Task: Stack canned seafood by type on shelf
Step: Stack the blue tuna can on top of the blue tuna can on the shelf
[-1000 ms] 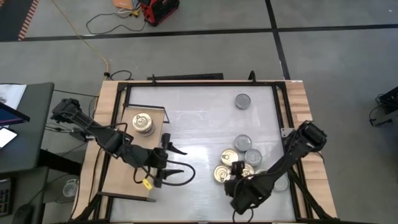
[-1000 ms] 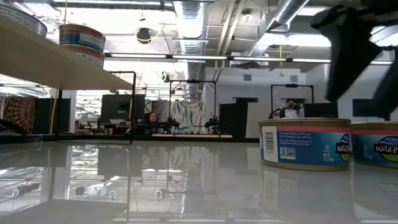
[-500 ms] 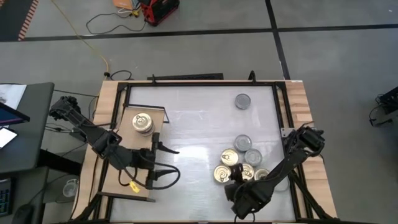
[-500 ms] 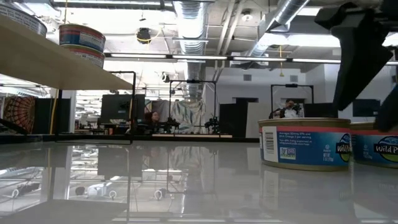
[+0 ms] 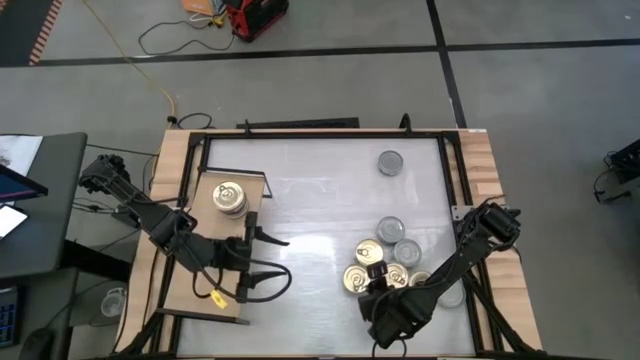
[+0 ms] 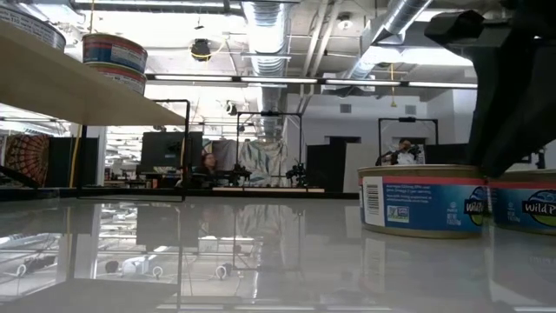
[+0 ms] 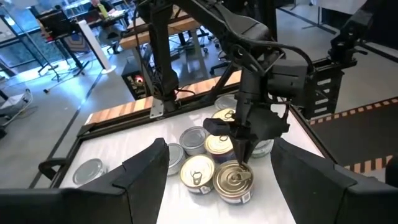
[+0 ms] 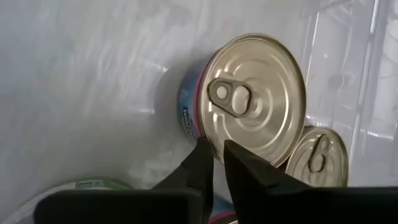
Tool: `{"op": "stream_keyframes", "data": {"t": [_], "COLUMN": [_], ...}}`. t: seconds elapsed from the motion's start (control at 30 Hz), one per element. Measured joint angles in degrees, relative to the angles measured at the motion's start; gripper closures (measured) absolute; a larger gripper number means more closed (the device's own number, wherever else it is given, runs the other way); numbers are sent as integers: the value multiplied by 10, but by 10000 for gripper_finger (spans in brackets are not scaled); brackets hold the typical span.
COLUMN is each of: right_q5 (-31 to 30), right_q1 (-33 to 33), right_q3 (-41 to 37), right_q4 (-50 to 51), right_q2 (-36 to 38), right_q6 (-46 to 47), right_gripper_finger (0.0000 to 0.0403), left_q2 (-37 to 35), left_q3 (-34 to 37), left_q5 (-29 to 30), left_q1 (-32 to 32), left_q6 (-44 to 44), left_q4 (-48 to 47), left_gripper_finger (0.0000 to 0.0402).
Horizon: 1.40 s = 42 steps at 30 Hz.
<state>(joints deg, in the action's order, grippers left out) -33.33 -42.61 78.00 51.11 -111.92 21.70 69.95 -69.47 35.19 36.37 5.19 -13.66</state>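
Several canned seafood tins point(image 5: 388, 255) stand bunched on the white table's right half, gold and silver tops mixed. My right gripper point(image 5: 377, 272) points steeply down at the near-left gold-top tin point(image 5: 353, 281) of the bunch, its fingers closed to a thin gap at the rim. A short stack of gold-top tins point(image 5: 228, 197) stands on the shelf point(image 5: 200, 290) at the left. My left gripper point(image 5: 283, 262) hangs open and empty just right of the shelf. One silver tin point(image 5: 390, 162) stands alone at the far side. My right gripper has the gold-top tin by its rim point(image 8: 210, 138), on the side near the pull tab. One finger point(image 8: 199, 165) is outside the wall and the other on the lid. The fingers slant steeply down from the table's near right. The tin stands flat on the table.
More gold-top tins point(image 8: 318, 158) crowd close around the held one. A black metal frame point(image 5: 325, 135) edges the table. A wide open stretch of tabletop point(image 5: 320, 210) lies between the shelf and the bunch. Desks and a person show far behind in the low view.
My left gripper has drawn back toward the table's left edge, nearer the shelf, still open. My right gripper has rolled a little and shut its fingers at the gold-top tin's rim; the tin still stands on the table.
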Motion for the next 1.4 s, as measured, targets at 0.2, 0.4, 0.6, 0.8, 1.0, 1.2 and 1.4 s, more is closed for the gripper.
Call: {"op": "stream_keyframes", "data": {"t": [0.2, 0.4, 0.6, 0.8, 1.0, 1.2, 1.4], "right_q5": [3, 9, 18, 20, 25, 27, 27], "right_q1": [3, 11, 14, 11, 11, 5, 0], "right_q3": [-2, -24, -41, -41, -41, -42, -43], "right_q4": [-12, -59, -90, -87, -86, -86, -95], "right_q2": [0, 2, 4, 3, 3, 2, 2], "right_q6": [-25, -52, -53, -22, 8, 19, 15], "right_gripper_finger": [329, 329, 336, 350, 351, 351, 351], "left_q2": [0, 0, 0, 0, 0, 0, 0], "left_q3": [0, 0, 0, 0, 0, 0, 0], "left_q5": [3, 3, 3, 3, 3, 2, 2], "left_q1": [0, 0, 0, 0, 0, 0, 0], "left_q6": [0, -4, -24, -33, -41, -54, -57], "left_q4": [-11, -20, -43, -54, -56, -70, -70], "left_gripper_finger": [134, 134, 134, 134, 134, 134, 134]}}
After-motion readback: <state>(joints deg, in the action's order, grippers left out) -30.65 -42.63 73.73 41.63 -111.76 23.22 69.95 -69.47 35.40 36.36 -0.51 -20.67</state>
